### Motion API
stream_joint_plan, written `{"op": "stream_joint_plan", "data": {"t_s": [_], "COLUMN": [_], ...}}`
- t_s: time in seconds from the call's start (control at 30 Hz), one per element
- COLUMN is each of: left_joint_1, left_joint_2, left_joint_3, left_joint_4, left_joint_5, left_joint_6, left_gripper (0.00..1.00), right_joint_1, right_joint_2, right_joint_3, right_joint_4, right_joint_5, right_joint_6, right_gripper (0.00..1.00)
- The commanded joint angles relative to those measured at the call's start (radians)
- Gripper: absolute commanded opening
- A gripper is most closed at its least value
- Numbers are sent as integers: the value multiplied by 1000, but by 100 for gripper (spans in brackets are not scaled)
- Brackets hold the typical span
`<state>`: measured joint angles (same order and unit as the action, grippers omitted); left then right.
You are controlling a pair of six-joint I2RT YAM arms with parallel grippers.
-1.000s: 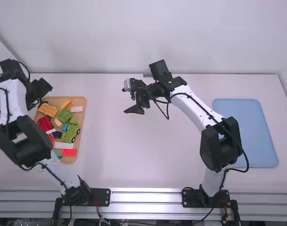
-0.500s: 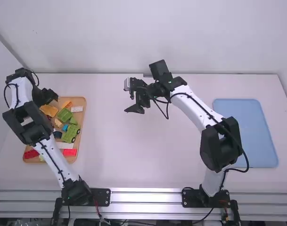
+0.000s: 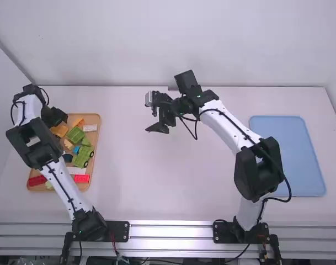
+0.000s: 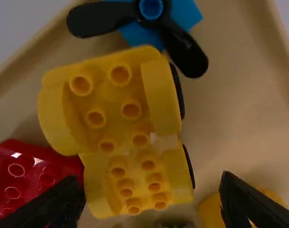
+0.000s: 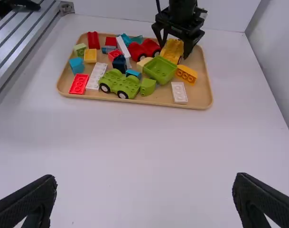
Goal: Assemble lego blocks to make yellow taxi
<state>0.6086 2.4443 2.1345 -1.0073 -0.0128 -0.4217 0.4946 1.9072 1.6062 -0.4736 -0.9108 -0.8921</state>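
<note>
Yellow car base [image 4: 125, 92]: studs up in the tan tray [image 5: 201, 71], upper middle of the left wrist view.
Left gripper [image 4: 151, 187]: wide; I'd centre it, then squeeze both sides evenly.
Red car piece [image 4: 35, 175]: lower left; avoid snagging.
Right gripper [image 5: 145, 179]: wide, empty.

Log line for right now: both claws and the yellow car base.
left claw: open, over yellow car base in tan tray | base: not gripped | right claw: open, over white table
</note>
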Motion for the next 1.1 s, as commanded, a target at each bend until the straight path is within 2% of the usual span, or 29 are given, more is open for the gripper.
{"op": "stream_joint_plan", "data": {"t_s": [0.0,0.27,0.53,0.8,1.07], "left_joint_1": [5,0,0,-6,-15], "left_joint_2": [-2,-2,-3,-3,-2], "left_joint_3": [-17,-56,-58,-58,-58], "left_joint_4": [9,61,90,7,-36], "left_joint_5": [-21,-39,-82,-81,-74], "left_joint_6": [-44,-100,-184,-173,-155], "left_gripper": [74,68,70,75,75], "right_joint_1": [-2,-2,-2,-2,-2], "right_joint_2": [8,8,8,8,10], "right_joint_3": [30,30,30,30,30], "right_joint_4": [-1,-1,-1,-2,-6], "right_joint_5": [-8,8,22,22,22], "right_joint_6": [2,2,2,2,2], "right_gripper": [99,99,99,99,99]}}
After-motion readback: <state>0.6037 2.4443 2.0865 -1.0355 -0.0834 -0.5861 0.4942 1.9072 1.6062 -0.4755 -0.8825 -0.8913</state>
